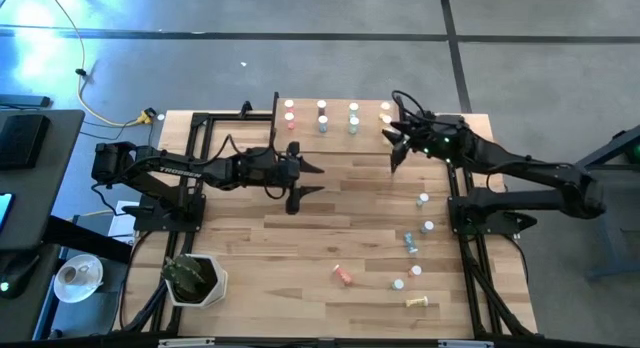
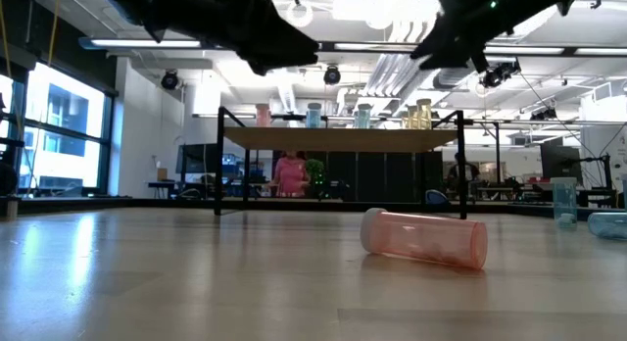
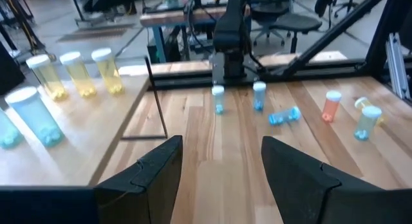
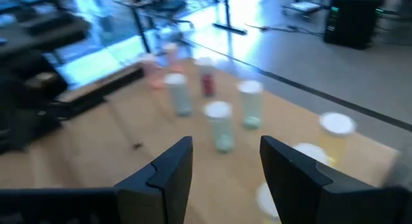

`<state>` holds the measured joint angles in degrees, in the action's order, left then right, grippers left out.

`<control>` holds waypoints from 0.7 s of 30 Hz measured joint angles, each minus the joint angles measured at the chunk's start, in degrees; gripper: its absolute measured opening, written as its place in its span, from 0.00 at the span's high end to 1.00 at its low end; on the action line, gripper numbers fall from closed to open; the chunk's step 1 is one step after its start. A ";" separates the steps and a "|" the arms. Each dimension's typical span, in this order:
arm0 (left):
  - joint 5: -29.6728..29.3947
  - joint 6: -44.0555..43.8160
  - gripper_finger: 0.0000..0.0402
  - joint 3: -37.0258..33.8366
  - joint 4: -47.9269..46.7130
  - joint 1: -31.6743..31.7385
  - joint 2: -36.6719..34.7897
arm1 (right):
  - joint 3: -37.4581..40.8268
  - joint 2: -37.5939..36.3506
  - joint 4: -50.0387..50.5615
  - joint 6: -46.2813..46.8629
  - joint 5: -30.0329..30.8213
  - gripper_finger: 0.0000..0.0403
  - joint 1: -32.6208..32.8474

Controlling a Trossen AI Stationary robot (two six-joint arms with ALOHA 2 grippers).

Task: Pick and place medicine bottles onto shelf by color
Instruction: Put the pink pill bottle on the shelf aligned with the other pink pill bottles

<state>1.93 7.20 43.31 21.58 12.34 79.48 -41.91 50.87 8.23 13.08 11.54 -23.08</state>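
The shelf [image 1: 305, 131] stands at the table's far middle. Medicine bottles stand on it in groups: two pink [image 1: 290, 112], a blue [image 1: 322, 115] and a dark red, two green [image 1: 353, 116], three yellow [image 1: 385, 112]. More bottles are scattered on the table's right half: a pink one [image 1: 343, 275] lies on its side, a blue one [image 1: 410, 240] and a yellow one [image 1: 420, 303] lie too, and others stand upright [image 1: 423, 199]. My right gripper [image 1: 394, 148] hovers open above the shelf's right end, empty [image 4: 225, 153]. My left gripper [image 1: 314, 179] is open and empty just in front of the shelf [image 3: 222, 153].
A potted plant [image 1: 192, 278] sits at the table's near left corner. Black frame rails [image 1: 200, 138] run along the left and right sides. The table's middle [image 1: 330, 218], between the shelf and the loose bottles, is bare wood.
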 joint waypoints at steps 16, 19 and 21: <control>0.39 -1.38 0.50 0.01 -6.44 -1.23 -1.91 | 0.00 0.34 1.80 5.16 1.16 0.57 20.12; 0.39 -2.05 0.50 -0.02 -7.57 -1.74 -2.39 | 0.00 1.92 5.04 8.34 3.05 0.57 23.76; 0.39 -2.05 0.50 0.00 -8.28 -2.06 -2.45 | 0.00 3.14 6.64 11.35 4.19 0.57 26.22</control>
<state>2.33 5.15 43.31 13.30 10.28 77.03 -41.91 54.01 14.87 24.43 15.72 3.14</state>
